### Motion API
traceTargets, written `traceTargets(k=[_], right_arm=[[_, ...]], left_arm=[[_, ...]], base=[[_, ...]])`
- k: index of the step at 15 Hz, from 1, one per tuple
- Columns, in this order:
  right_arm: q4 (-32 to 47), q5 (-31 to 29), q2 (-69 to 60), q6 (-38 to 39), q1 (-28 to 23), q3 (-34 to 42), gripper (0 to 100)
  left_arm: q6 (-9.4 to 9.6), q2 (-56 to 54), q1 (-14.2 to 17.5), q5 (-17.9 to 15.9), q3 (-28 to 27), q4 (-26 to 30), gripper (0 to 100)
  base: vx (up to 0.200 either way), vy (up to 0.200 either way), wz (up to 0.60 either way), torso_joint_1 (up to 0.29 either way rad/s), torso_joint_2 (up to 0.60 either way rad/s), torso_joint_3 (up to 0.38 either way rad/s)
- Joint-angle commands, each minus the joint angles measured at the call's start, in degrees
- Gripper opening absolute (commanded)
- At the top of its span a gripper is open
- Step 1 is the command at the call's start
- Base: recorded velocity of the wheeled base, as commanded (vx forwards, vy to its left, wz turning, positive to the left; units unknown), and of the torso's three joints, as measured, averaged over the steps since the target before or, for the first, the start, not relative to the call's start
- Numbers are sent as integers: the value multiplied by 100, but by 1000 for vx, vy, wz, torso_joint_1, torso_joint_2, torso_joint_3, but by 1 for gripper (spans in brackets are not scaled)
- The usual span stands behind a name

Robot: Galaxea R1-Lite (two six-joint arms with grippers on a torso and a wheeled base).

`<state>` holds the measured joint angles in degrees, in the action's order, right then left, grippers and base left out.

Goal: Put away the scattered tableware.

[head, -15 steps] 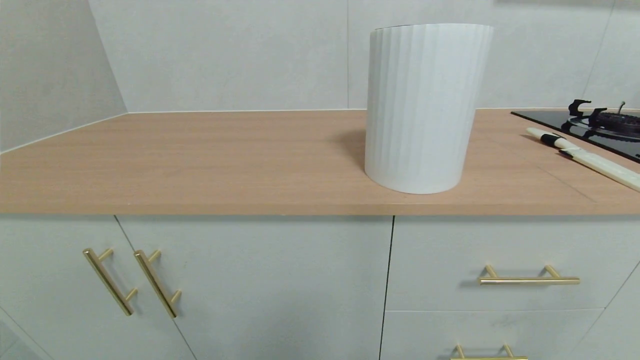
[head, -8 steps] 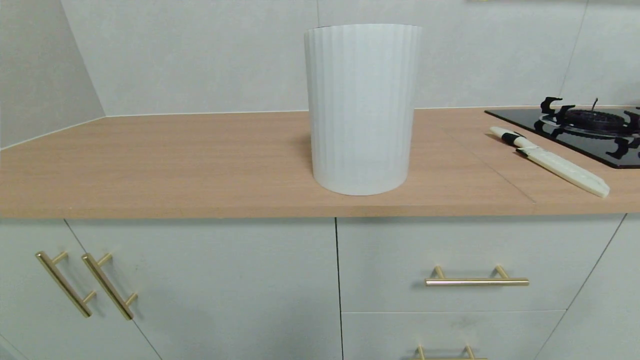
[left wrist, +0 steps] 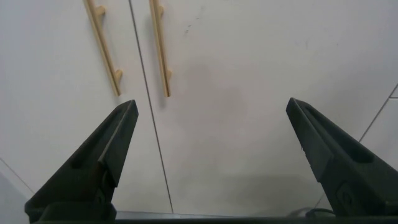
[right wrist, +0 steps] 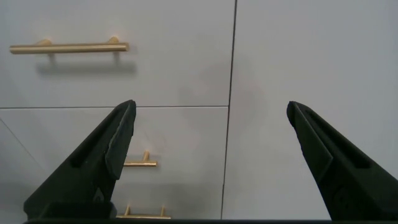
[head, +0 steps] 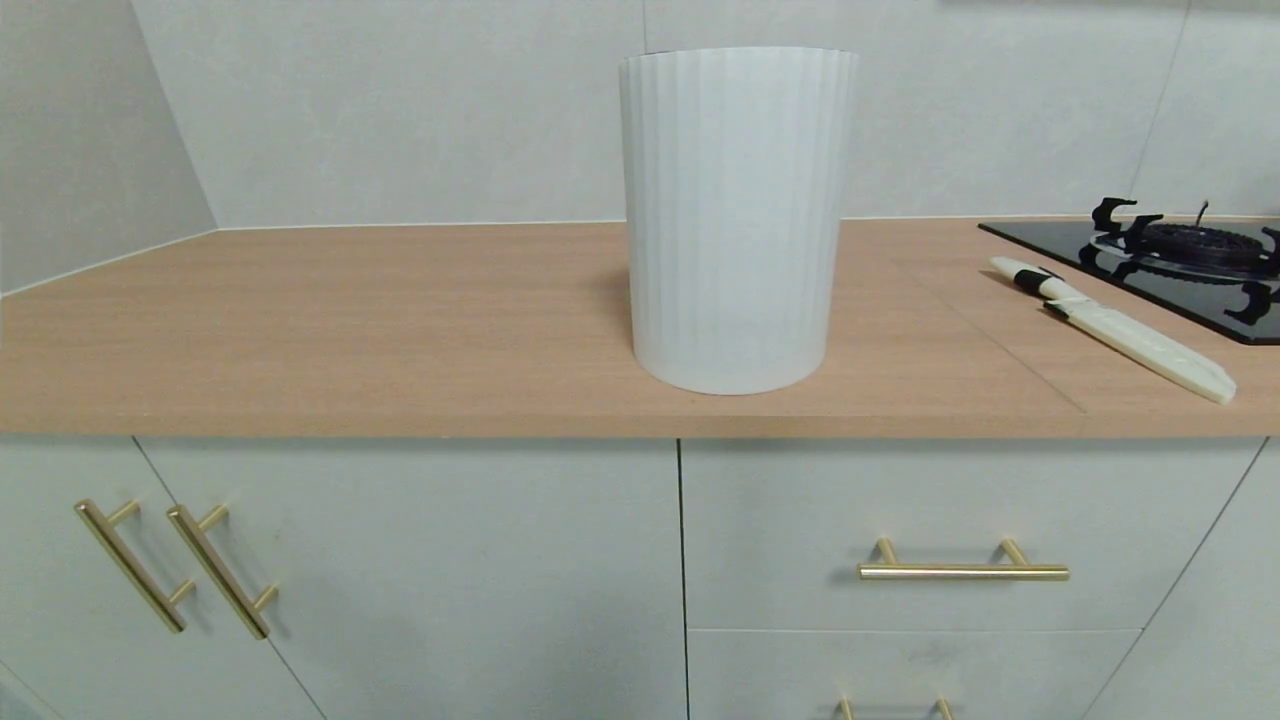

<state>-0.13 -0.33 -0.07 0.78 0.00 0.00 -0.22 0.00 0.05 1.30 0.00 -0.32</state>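
While both arms sit low before the cabinet fronts, nothing of the task is in hand.

- Left hand (left wrist: 211, 165): jaws spread wide, nothing between them, touching nothing. It faces a pair of pale cabinet doors (left wrist: 249, 93) with slim brass bar handles (left wrist: 160, 46).
- Right hand (right wrist: 211, 165): jaws equally wide apart, empty, facing pale drawer fronts (right wrist: 124, 81) with a brass bar pull (right wrist: 68, 47).
- Judgement: both hands are released and parked below the wooden surface (head: 350, 320) because no pick has begun.
- Tall white ribbed cylindrical container (head: 735, 220): upright, near the front edge of the surface, roughly central. It is probably set there as the holder for the tableware. Its contents cannot be seen, as the rim is above the line of sight.
- White knife with a black band on its handle (head: 1120, 328): flat on the surface to the robot's right, well apart from the container. Its handle points back and its tip towards the front edge. This looks like the scattered item.
- Black glass hob with a dark burner grate (head: 1180, 255): farther back, just beside the knife. Contact between the two cannot be told.
- Judgement: the right arm is the nearer one for the knife.
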Motion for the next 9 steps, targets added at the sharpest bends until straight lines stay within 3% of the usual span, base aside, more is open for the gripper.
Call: traceTargets(k=[1,7,9], right_arm=[[5,-2,7,1,0,0,100],[-4,-2,7,1,0,0,100],[-4,-2,7,1,0,0,100]], left_arm=[[-4,0,4,1,0,-3,100],[-13,0,4,1,0,-3,100],[-13,0,4,1,0,-3,100]], base=[[0,0,0,0,0,0],[0,0,0,2,-11,-4],[0,0,0,53,-288,-237]])
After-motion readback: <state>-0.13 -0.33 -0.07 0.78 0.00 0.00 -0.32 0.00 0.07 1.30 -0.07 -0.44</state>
